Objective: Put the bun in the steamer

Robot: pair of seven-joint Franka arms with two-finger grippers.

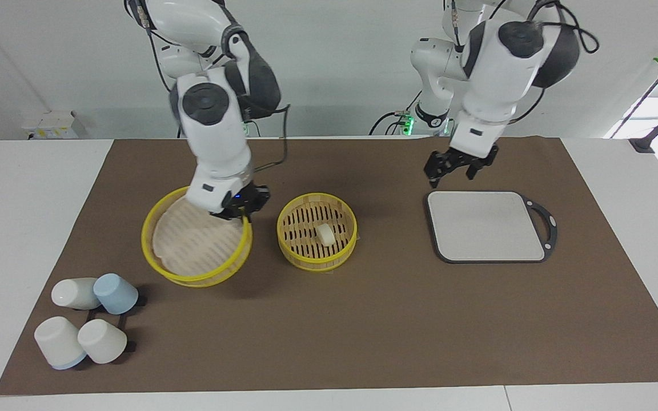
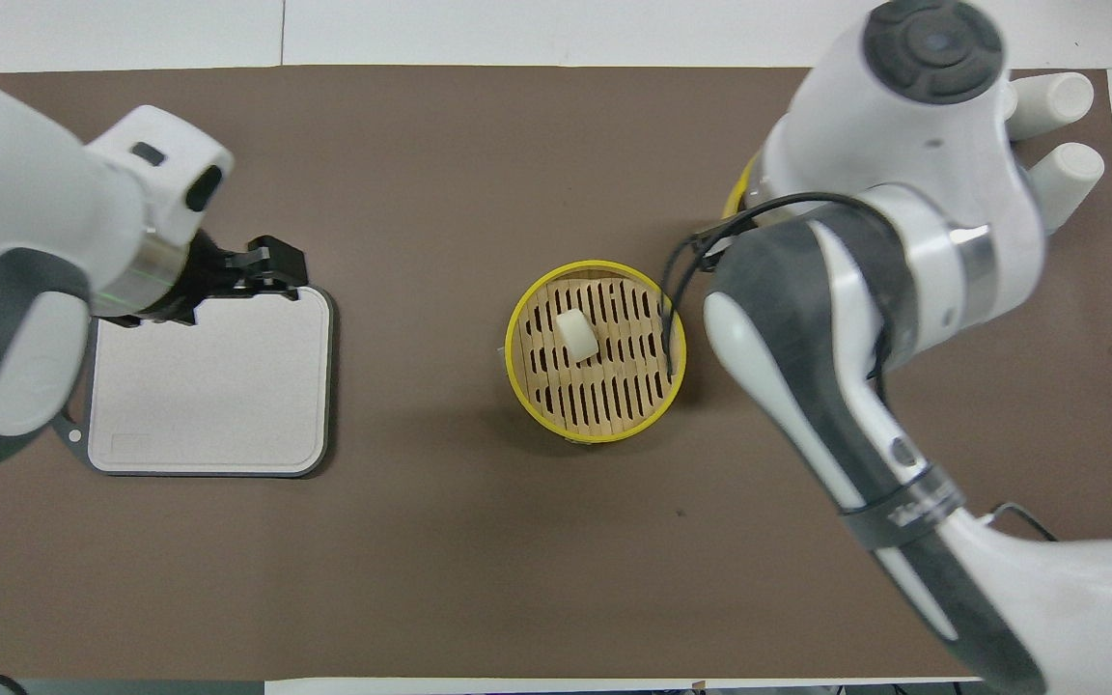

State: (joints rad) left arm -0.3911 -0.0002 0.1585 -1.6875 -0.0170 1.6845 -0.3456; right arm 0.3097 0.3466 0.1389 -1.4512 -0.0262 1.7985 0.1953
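Note:
The bun [image 1: 324,234] lies inside the steamer [image 1: 317,261] at the middle of the mat; it also shows in the overhead view [image 2: 576,336] on the steamer's [image 2: 515,359] slats. My right gripper [image 1: 241,209] is shut on the rim of the steamer lid [image 1: 192,245], which is tilted beside the steamer, toward the right arm's end of the table. In the overhead view the right arm hides that gripper and nearly all of the lid [image 2: 735,198]. My left gripper [image 1: 452,175] is open and empty over the edge of the grey board [image 1: 486,225] farthest from the robots.
Several white and blue cups [image 1: 86,319] lie at the right arm's end, farther from the robots than the lid; they show in the overhead view [image 2: 1058,125]. The grey board [image 2: 213,386] with a black handle lies toward the left arm's end.

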